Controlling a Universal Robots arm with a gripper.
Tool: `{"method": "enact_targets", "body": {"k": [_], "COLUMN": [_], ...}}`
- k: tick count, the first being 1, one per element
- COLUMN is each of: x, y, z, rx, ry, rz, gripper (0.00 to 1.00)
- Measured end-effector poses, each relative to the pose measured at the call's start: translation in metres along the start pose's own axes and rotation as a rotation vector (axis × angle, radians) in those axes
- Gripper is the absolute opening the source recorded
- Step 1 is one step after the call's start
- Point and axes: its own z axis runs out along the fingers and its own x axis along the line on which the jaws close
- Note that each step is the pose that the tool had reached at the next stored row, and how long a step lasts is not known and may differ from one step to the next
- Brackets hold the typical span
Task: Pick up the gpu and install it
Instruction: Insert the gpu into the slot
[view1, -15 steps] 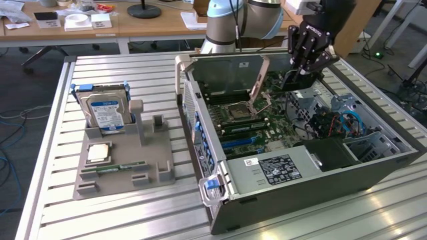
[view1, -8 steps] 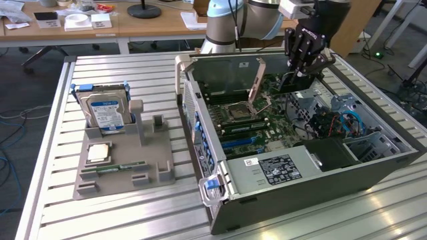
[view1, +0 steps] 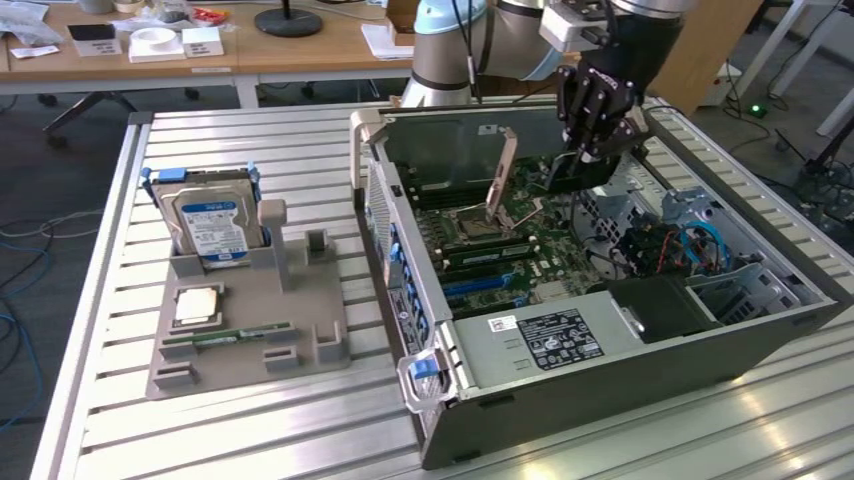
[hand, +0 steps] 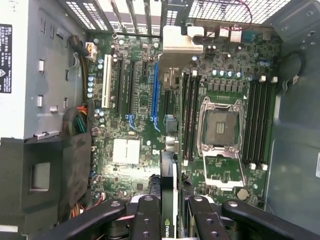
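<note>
Closest to me is the slatted metal table (view1: 267, 440). On it, toward the exterior view's left, sits a grey holder (view1: 247, 345). A hard drive (view1: 214, 225) stands upright at its far end, and a small green memory stick (view1: 240, 335) lies flat nearer me.

Beside the holder, on the exterior view's right, the open computer case (view1: 601, 385) lies on its side with the green board (view1: 494, 250) facing up.

Over the far part of that board hangs the tool (view1: 594, 148), pointing straight down. Its fingers (hand: 145, 215) are drawn in partway and clamp the two flat faces of the gpu (view1: 581, 174). The card hangs directly beneath the tool, above the board and, as far as I can tell, not yet touching it.

From the wrist view, the gpu (hand: 170, 220) shows edge-on as a narrow dark strip between the tool (hand: 170, 212) fingers. Its long axis runs the same way as the row of card slots. The long blue slot (hand: 156, 95) lies just to one side of the card's line, close by and parallel. I judge the card to be squared up in direction but slightly off that slot sideways.
</note>
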Motion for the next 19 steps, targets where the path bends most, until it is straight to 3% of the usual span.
{"method": "enact_targets", "body": {"k": [3,19], "x": [-0.0001,-0.0001], "y": [0.003,0.0042], "z": [0.0031,0.0083], "rx": [0.0026,0.0026], "ry": [0.0002,0.0003], "rz": [0.0,0.0], "gripper": [0.26,0.26]}}
